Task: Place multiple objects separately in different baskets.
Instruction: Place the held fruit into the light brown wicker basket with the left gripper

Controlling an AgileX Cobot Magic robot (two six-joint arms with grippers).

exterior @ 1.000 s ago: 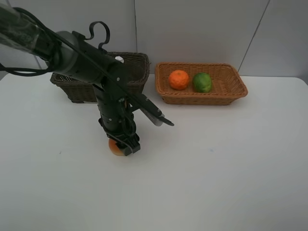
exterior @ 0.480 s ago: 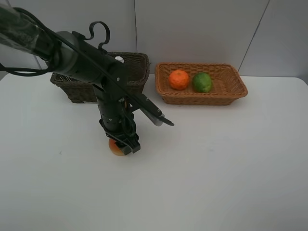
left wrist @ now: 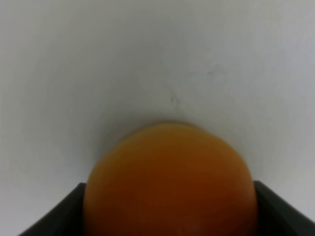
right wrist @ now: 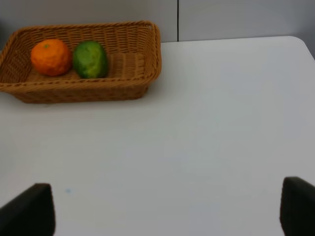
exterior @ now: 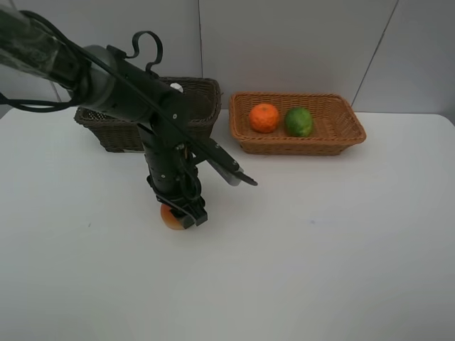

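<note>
In the exterior high view the left gripper (exterior: 183, 213) stands at centre left of the frame, pointing down over the red-orange round fruit (exterior: 170, 219); the arm's black body covers most of that fruit, so only a crescent of it shows at the gripper's lower left; the fruit sits on the white table (exterior: 320, 249). The left wrist view is nearly filled in its lower half by the same fruit (left wrist: 170, 182), blurred and cut off at the bottom edge; dark finger parts (left wrist: 59, 216) show at both lower corners, flanking the fruit on either side and seemingly against it, so the left claw reads as pinching the fruit, though the contact itself is hard to make out.

The dark brown basket (exterior: 199, 96) at upper left is half hidden behind the arm; of its contents only a small white cap (exterior: 176, 88) peeks above the rim; the rest cannot be made out. The light orange-tan basket (exterior: 341, 124) at upper centre-right holds the orange (exterior: 264, 117) and the green round fruit (exterior: 298, 121), side by side.

The right gripper (right wrist: 167, 211) appears only in the right wrist view, as two dark fingers at the lower corners, spread wide with bare table between them.

Against the earlier pictures, nothing has visibly moved; arm, fruit and baskets lie as they did.
</note>
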